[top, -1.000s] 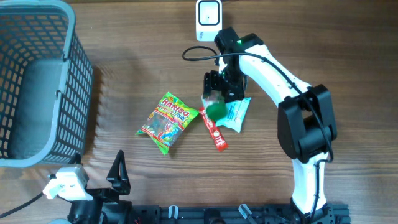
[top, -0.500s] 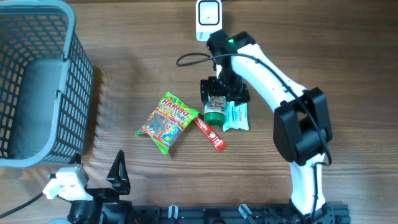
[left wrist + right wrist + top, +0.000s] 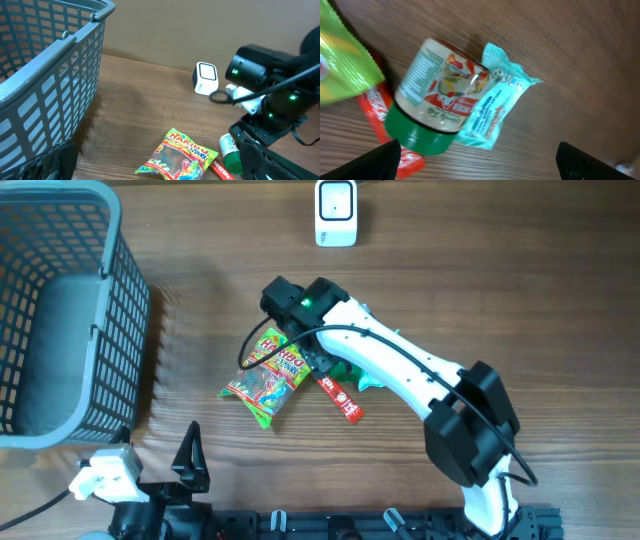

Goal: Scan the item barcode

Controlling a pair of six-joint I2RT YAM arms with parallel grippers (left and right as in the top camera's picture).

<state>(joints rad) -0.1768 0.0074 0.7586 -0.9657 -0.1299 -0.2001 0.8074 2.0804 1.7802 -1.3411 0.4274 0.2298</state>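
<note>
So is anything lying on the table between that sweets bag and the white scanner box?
Nothing visible: bare wood runs from the sweets bag to the scanner. Only the right arm hangs above that stretch; the jar lies off to the side.

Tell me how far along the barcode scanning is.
Done: nothing shows it; jar, teal packet, candy bag and red stick all lie on the table. In hand: nothing, the right gripper hangs open above them. Left: bring an item to the scanner.
</note>
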